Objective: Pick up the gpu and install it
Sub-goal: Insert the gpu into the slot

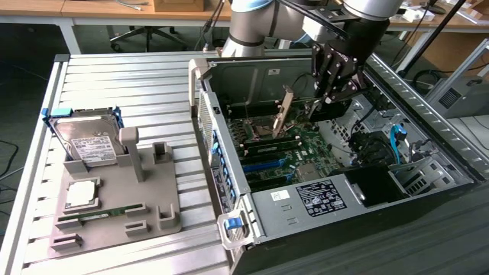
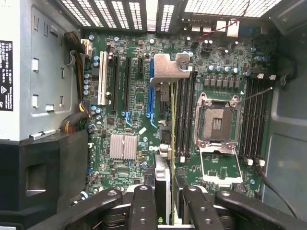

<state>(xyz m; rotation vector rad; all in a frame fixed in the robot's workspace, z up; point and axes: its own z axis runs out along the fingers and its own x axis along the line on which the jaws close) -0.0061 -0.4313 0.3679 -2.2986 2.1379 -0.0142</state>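
While the end effector (image 2: 168,194) grips the gpu (image 2: 169,68), open computer case (image 1: 256,73), motherboard (image 2: 136,165) inside beneath the card

desks (image 1: 91,7): wooden, far side | chair (image 1: 141,35): wheeled, beneath desk | table (image 1: 122,86): slatted metal | floor (image 1: 23,74): dark

The gpu (image 1: 284,110), a thin card with a silvery bracket (image 2: 169,71), stands on edge above the motherboard (image 1: 306,150), apparently unseated, toward the case's (image 1: 252,73) twelve o'clock.

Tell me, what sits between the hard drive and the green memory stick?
A square processor chip, lying flat, seen in the exterior view.
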